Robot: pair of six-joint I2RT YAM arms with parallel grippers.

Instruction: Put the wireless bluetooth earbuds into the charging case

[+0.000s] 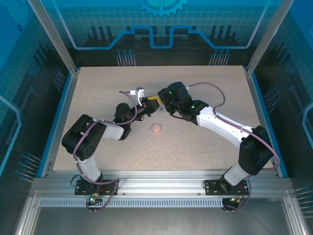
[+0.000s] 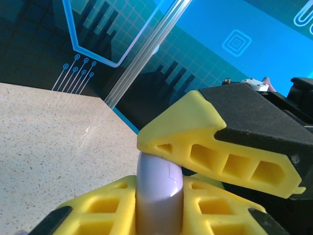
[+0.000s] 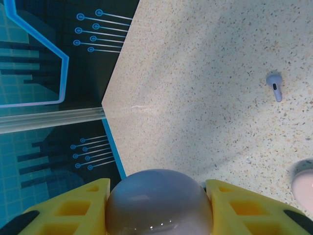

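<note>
My right gripper (image 3: pixel 159 198) is shut on a round purple charging case (image 3: pixel 159 205), its yellow fingers (image 3: pixel 73 208) on both sides of the dome. My left gripper (image 2: pixel 159 188) is shut on the same purple case (image 2: pixel 159 181), seen edge-on with a thin seam, and a finger of the right gripper (image 2: pixel 215 147) lies across its top. In the top view both grippers, left (image 1: pixel 145 105) and right (image 1: pixel 157 100), meet above the middle of the table. One purple earbud (image 3: pixel 274 86) lies loose on the table beyond the case.
A pale pink round case (image 1: pixel 156 129) sits closed on the speckled table (image 1: pixel 205 147) just in front of the grippers, and its edge shows as the pink case (image 3: pixel 304 188) in the right wrist view. Blue strips and patterned walls edge the table.
</note>
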